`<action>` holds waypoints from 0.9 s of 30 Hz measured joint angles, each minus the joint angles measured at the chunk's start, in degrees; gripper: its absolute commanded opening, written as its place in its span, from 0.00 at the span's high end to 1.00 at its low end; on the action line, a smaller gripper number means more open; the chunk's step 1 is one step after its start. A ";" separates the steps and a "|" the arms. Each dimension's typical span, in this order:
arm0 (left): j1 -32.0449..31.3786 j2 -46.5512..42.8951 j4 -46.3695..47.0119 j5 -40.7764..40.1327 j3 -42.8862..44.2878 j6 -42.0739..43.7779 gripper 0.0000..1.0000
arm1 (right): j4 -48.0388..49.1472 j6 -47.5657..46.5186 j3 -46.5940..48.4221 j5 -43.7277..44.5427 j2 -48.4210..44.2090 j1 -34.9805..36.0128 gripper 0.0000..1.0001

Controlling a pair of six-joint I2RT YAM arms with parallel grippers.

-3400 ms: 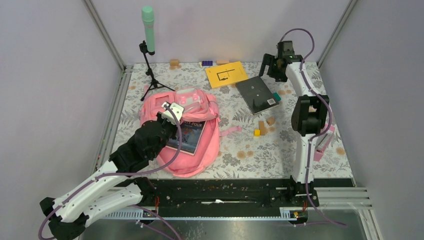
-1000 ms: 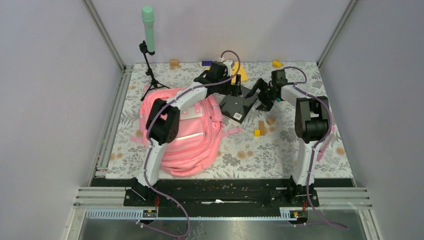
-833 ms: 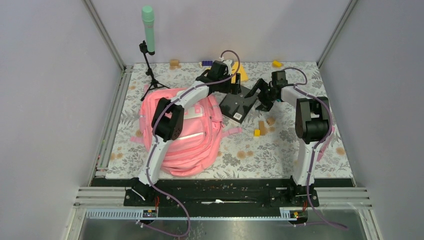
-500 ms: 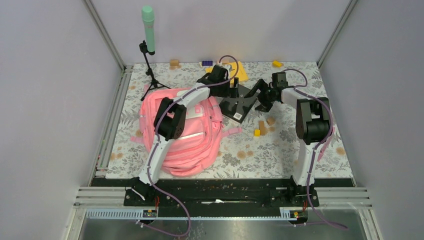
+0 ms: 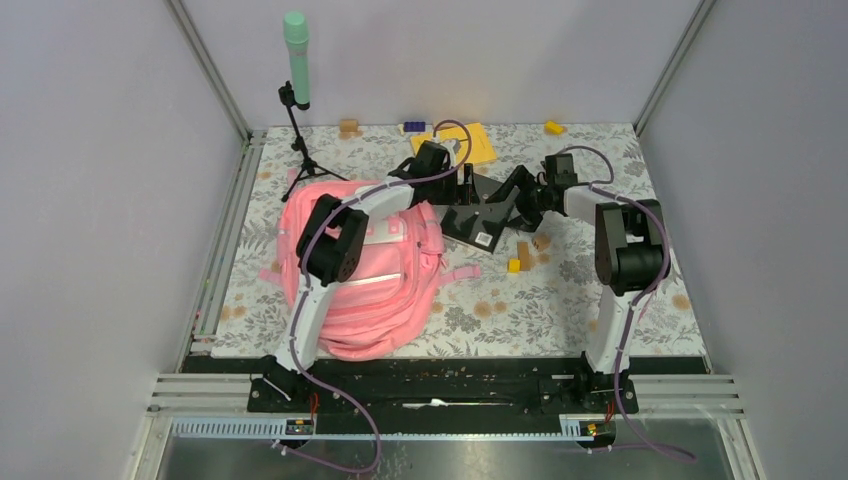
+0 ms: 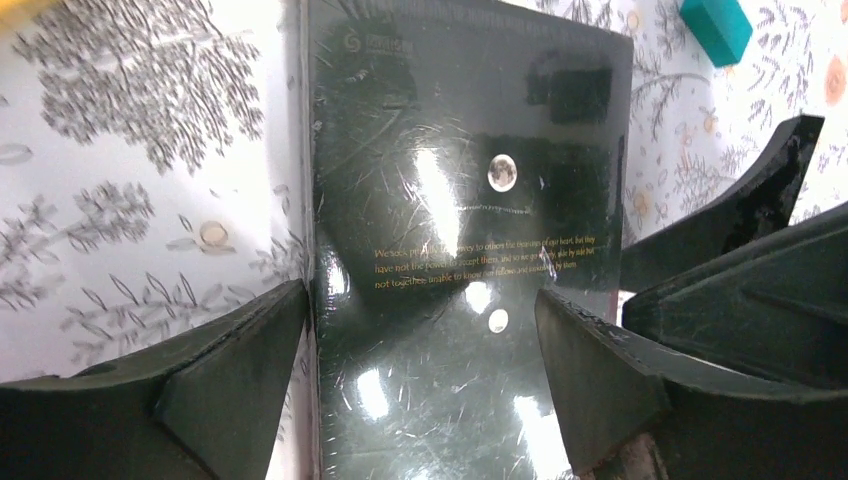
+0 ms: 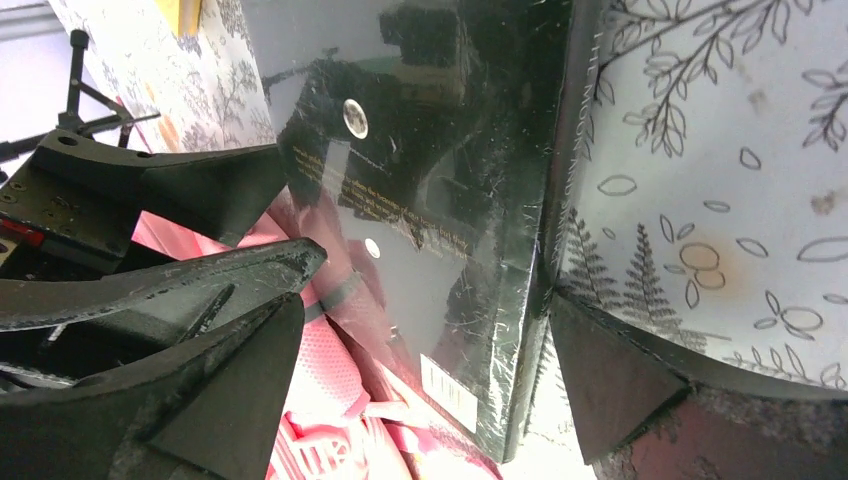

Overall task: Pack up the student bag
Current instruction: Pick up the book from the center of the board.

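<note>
The student bag [image 5: 365,285] is a big pink backpack lying flat on the left half of the table. Just right of its top lies a glossy black book [image 5: 482,222], tilted, its near corner clear of the pink straps [image 7: 400,420]. My left gripper [image 5: 466,190] is down on the book's left end and stands open. In the left wrist view its fingers [image 6: 230,385] straddle the black cover [image 6: 440,250], one at the book's edge. My right gripper [image 5: 515,200] is open at the book's right side. Its fingers [image 7: 610,385] flank the book's spine [image 7: 525,300].
A yellow book [image 5: 472,140] lies behind the arms. A green microphone on a tripod [image 5: 298,90] stands at the back left. Small wooden and yellow blocks [image 5: 520,255] lie right of the bag, others along the back wall [image 5: 349,127]. A teal block [image 6: 715,28] sits beyond the black book.
The right gripper and the black book have shifted toward the near side and the bag. The left jaws have opened wide. Earlier the left arm was over the bag.
</note>
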 measured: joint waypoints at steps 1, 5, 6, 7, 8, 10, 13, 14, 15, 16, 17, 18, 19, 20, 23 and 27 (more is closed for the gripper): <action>-0.31 -0.92 0.68 -0.02 -1.64 0.04 0.18 | 0.02 -0.26 -0.74 -0.20 -0.52 -0.02 0.00; -1.01 -3.98 2.62 -0.04 -7.13 0.00 0.23 | 1.88 -1.11 -3.15 -1.60 -1.75 -0.42 0.00; -1.01 -4.59 3.15 0.00 -8.31 -0.04 0.25 | 3.10 -1.11 -3.93 -2.19 -1.99 -0.61 0.00; -1.01 -5.14 3.67 0.07 -9.27 -0.22 0.26 | 4.13 -1.20 -4.55 -2.69 -2.19 -0.74 0.00; -1.01 -5.62 4.13 0.13 -10.27 -0.26 0.27 | 5.29 -1.31 -5.29 -3.17 -2.43 -0.85 0.01; -1.01 -6.40 5.09 0.42 -11.89 -0.28 0.28 | 7.37 -1.33 -6.69 -3.72 -2.99 -1.01 0.02; -0.98 -7.23 6.71 0.87 -13.75 -0.22 0.29 | 9.84 -1.20 -8.72 -4.44 -4.02 -1.05 0.05; -0.96 -7.39 7.04 0.94 -14.08 -0.22 0.29 | 10.60 -0.81 -9.49 -4.68 -4.42 -1.09 0.06; -0.94 -7.61 7.50 1.03 -14.58 -0.20 0.30 | 11.32 -0.26 -10.32 -4.98 -4.98 -1.14 0.08; -0.92 -7.78 7.67 1.11 -14.86 -0.17 0.30 | 12.07 0.31 -10.91 -5.33 -5.46 -1.16 0.09; -0.90 -7.91 7.85 1.11 -15.15 -0.09 0.30 | 13.14 1.11 -11.67 -5.77 -6.14 -1.27 0.10; -0.83 -8.09 8.04 1.11 -15.47 0.07 0.30 | 14.29 1.95 -12.28 -6.23 -6.80 -1.42 0.12; -0.76 -8.24 8.09 1.14 -15.74 0.13 0.31 | 15.39 2.60 -12.61 -6.71 -7.28 -1.53 0.14; -0.72 -8.35 8.13 1.16 -15.96 0.17 0.31 | 16.90 3.39 -12.94 -7.23 -7.93 -1.66 0.14; -0.39 -9.07 8.50 1.90 -17.00 -0.85 0.32 | 20.70 4.85 -13.57 -8.33 -9.92 -1.88 0.16; -0.11 -10.16 8.44 3.26 -18.43 -1.92 0.32 | 21.38 4.44 -13.86 -8.50 -10.75 -1.90 0.17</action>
